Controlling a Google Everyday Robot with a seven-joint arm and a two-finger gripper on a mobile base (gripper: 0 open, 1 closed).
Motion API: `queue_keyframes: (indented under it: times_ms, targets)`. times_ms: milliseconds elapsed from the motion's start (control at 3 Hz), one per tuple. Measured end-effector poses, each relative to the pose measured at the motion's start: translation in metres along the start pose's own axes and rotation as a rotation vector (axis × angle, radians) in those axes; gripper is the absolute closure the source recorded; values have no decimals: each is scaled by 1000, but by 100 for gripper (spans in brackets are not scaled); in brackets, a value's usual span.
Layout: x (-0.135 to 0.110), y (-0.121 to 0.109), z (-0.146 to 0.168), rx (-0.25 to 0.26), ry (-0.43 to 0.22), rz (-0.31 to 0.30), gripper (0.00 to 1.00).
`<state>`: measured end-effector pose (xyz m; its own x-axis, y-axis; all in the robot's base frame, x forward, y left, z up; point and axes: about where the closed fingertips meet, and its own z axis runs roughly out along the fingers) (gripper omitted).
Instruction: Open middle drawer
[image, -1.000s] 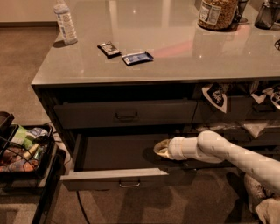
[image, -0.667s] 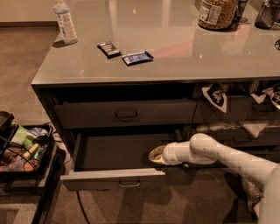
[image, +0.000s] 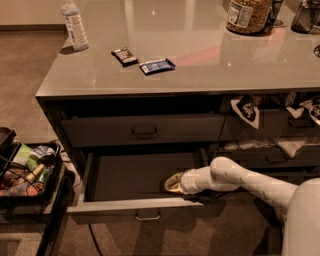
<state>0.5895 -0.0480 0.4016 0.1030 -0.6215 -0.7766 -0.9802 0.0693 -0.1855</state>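
Though the upper drawer (image: 145, 131) above it sits shut, the middle drawer (image: 110, 208) stands well out of the cabinet, its plain dark inside open to view. Its front hangs forward below the table (image: 210, 75) edge, and nothing touches the small metal pull (image: 148, 216) at its centre. The robot's hand (image: 171, 184) is down inside the drawer, near the right end and just behind the front panel, with the pale arm (image: 240, 179) reaching in from the right. The hand is shut.

To my eye the pulling itself is still under way, and the hand is still at work on it. The next move calls for keeping the hand inside the drawer and drawing the front panel further out, without catching the drawer's right wall or nudging the drawer back in. The cart (image: 30, 172) of odds and ends sits just beside the drawer's left corner. The water bottle (image: 74, 25) and two snack packets (image: 156, 65) on the table are well apart from all this.
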Motion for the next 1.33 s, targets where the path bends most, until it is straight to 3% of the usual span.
queue_keyframes:
  times_ms: [667,1000,1333]
  targets:
    - [-9,23,14,-79,68,-120,100]
    - [-13,32,2,-174,125,-136,100]
    - [-10,43,-10,-253,134,-105,100]
